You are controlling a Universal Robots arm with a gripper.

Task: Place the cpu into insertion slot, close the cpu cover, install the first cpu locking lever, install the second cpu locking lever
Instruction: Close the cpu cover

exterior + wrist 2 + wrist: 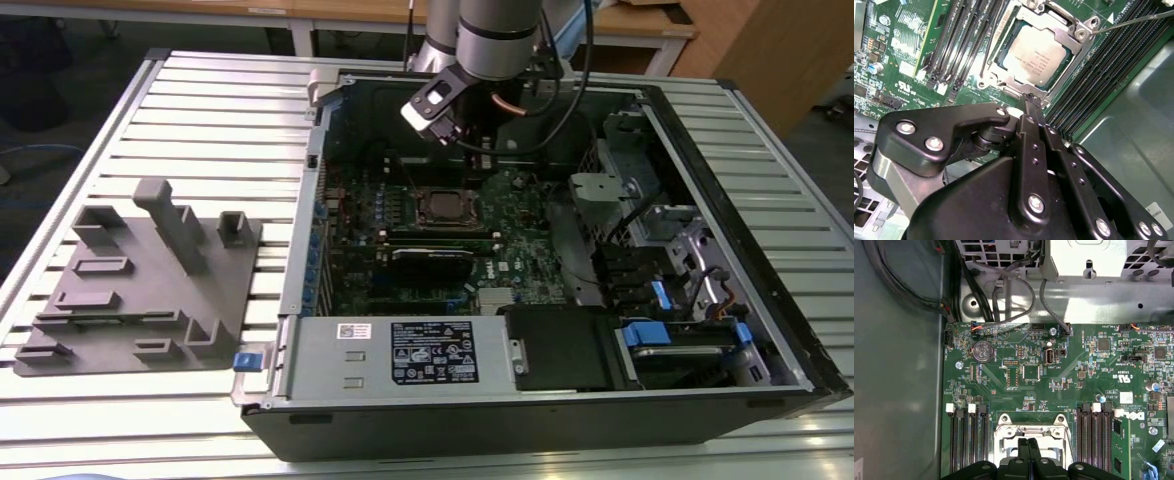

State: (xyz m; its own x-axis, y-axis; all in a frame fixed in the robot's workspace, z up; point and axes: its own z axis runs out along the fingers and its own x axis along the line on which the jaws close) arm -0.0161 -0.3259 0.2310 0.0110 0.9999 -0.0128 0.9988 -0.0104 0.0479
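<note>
Gripper with its 2 fingers pressed together, pinching nothing, its tips at the edge of the insertion slot.

In the second wrist view the cpu lies flat in the socket with the cpu cover down around it and its dull top showing through the window. A thin metal lever slants out from 1 corner over the black memory slots. Whether the tips touch the socket frame cannot be told. The first wrist view shows the joined fingers over the socket. Beyond them it shows a coin battery on the green board. The exterior view adds the arm reaching down into the open computer case. A grey fixture lies on the slatted table at the exterior view's left.
</note>
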